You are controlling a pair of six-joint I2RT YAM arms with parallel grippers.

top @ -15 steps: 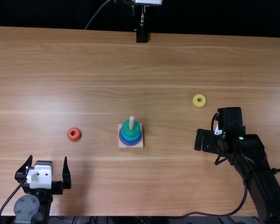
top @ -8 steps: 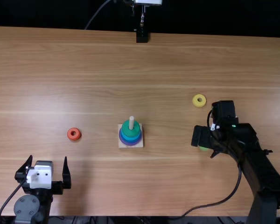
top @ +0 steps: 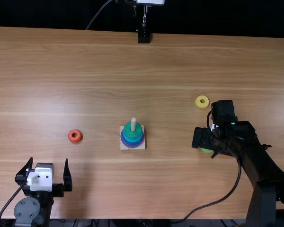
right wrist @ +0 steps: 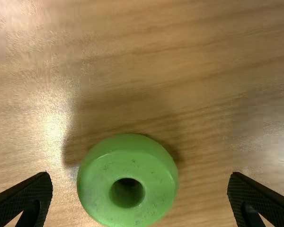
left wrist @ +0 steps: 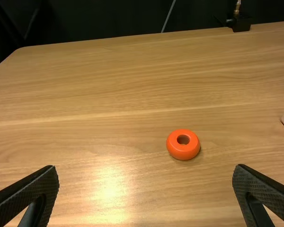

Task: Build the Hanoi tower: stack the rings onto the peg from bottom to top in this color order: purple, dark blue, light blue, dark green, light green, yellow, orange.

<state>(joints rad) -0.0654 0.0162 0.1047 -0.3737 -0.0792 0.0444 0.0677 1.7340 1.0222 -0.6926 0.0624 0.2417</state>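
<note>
Three rings lie loose on the light brown wooden table [top: 99, 75], apart from the stack. The light green ring [right wrist: 154, 189] is under the right gripper [top: 202, 138] in the top view; the right wrist view shows that gripper's fingers spread wide on either side of it, touching neither, so the gripper has hold of nothing. The yellow ring [top: 198, 103] lies near, beyond that gripper toward the far side. The left gripper [top: 48, 160] hangs near the table's near edge, fingers also wide apart and gripping nothing. The orange ring [top: 71, 137] lies beyond its fingertips, apart from both.

Between the two arms, well apart from either gripper, a square pale wood base [top: 142, 146] bears an upright round peg [top: 133, 124]. Stacked on it are the purple ring [top: 132, 144] at the bottom, blue above, its shades hard to separate, and the dark green ring [top: 132, 134] on top, the peg's bare end rising through it.

A black block [top: 144, 38] with a metal fitting stands at the far edge. The light green ring is thick and rounded at the rim, its smooth face marked with small dark specks; the fingers have finely ribbed inner faces.
</note>
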